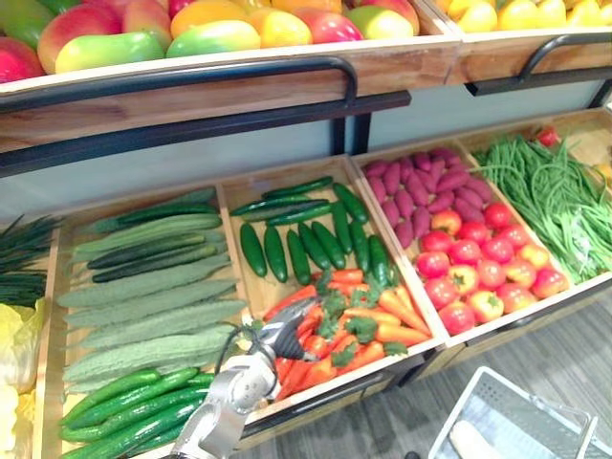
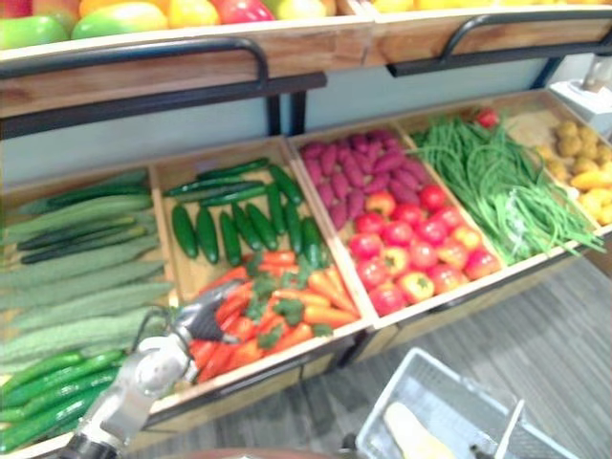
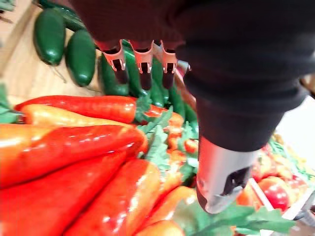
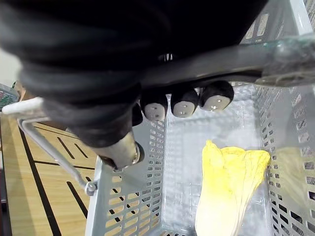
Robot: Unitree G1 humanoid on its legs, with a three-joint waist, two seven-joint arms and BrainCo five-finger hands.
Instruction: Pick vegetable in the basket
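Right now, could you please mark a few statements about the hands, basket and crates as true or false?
1. The left hand is over the carrots. True.
2. The left hand holds a carrot. False: it is open and holds nothing.
3. The basket is empty. False: a yellow leafy vegetable lies in it.
4. The right hand grips the handle. True.
5. The tomatoes share the carrots' crate. False: cucumbers do; the tomatoes lie with purple sweet potatoes.
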